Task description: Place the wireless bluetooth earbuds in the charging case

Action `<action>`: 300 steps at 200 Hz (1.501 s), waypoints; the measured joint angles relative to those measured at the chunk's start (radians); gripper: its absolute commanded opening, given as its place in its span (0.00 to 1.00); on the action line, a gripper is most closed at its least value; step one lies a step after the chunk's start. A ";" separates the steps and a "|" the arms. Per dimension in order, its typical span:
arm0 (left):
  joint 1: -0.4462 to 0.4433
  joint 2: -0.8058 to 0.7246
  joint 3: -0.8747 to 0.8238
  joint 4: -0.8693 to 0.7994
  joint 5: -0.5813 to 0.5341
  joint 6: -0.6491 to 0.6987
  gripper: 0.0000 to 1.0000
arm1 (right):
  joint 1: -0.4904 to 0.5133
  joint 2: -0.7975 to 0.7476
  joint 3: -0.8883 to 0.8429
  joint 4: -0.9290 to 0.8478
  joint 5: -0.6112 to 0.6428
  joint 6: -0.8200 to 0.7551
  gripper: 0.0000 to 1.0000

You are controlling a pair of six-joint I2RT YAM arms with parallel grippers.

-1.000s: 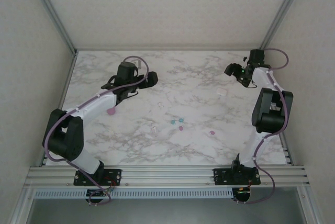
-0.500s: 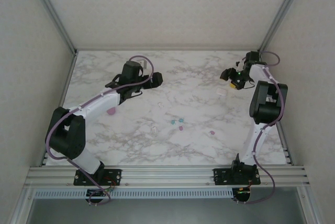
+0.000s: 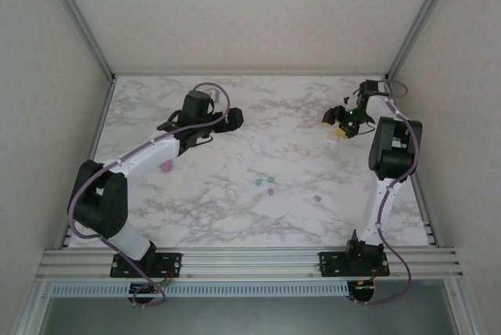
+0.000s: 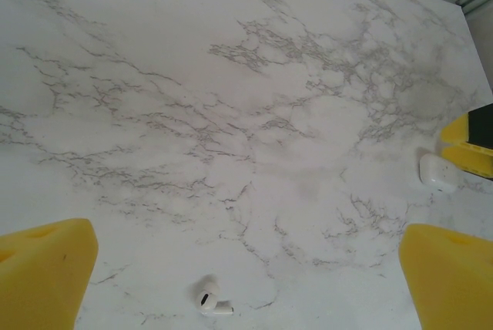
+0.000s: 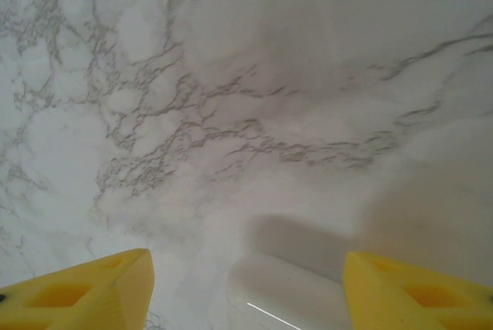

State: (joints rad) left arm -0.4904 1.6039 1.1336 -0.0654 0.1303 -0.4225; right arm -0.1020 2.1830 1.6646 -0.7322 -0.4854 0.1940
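A white charging case (image 5: 289, 299) lies on the marble between the yellow fingers of my right gripper (image 5: 246, 291), which is open; the left finger stands clear of it and the right finger is close. From above, that gripper (image 3: 338, 127) hangs over the case (image 3: 329, 138) at the back right. My left gripper (image 3: 232, 118) is open above the table's back middle. Its yellow fingers (image 4: 42, 280) frame a white earbud (image 4: 209, 299) lying loose. The same case (image 4: 437, 173) shows far off. Teal earbuds (image 3: 257, 182), a pink earbud (image 3: 271, 191) and another white earbud (image 3: 232, 192) lie mid-table.
A pink case (image 3: 166, 167) sits beside the left arm's forearm. One more pink earbud (image 3: 317, 198) lies toward the right arm's base. Metal posts and walls close in the table at the back and both sides.
My right gripper has swung left and down over the white case, and its jaws have narrowed. The left gripper shifted slightly right early on and has since held still.
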 measured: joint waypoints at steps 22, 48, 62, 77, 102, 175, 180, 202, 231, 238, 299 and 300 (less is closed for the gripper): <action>0.000 0.000 0.003 -0.004 0.000 0.001 1.00 | 0.033 0.000 0.000 -0.016 0.020 -0.016 0.66; 0.000 0.000 0.008 -0.013 0.000 0.004 1.00 | 0.071 0.000 0.000 -0.043 0.045 -0.038 0.67; 0.000 0.000 0.009 -0.017 0.000 0.004 1.00 | 0.092 0.000 -0.001 -0.056 0.060 -0.054 0.67; 0.000 0.000 0.009 -0.019 0.000 0.004 1.00 | 0.106 -0.002 -0.005 -0.069 0.074 -0.068 0.67; 0.000 0.000 0.009 -0.023 -0.001 0.006 1.00 | 0.115 -0.029 -0.046 -0.077 0.095 -0.088 0.67; 0.000 0.000 0.010 -0.026 -0.001 0.007 1.00 | 0.122 -0.143 -0.186 -0.094 0.100 -0.129 0.69; 0.000 0.000 0.010 -0.026 -0.001 0.007 1.00 | 0.126 -0.149 -0.194 -0.093 0.101 -0.133 0.70; 0.000 0.000 0.011 -0.026 -0.001 0.007 1.00 | 0.153 -0.174 -0.229 -0.078 0.147 -0.151 0.70; 0.000 0.000 0.011 -0.026 -0.004 0.007 1.00 | 0.201 -0.196 -0.269 -0.049 0.247 -0.158 0.69; 0.000 0.000 0.011 -0.027 -0.005 0.007 1.00 | 0.211 -0.198 -0.275 -0.042 0.273 -0.159 0.69; 0.000 0.001 0.018 -0.045 -0.008 0.006 1.00 | 0.279 -0.199 -0.297 -0.014 0.448 -0.171 0.60; 0.000 0.001 0.018 -0.045 -0.008 0.006 1.00 | 0.280 -0.199 -0.297 -0.014 0.450 -0.171 0.60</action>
State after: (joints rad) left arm -0.4904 1.6047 1.1519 -0.1108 0.1223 -0.4160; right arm 0.1776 1.9842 1.3678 -0.7460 -0.0357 0.0231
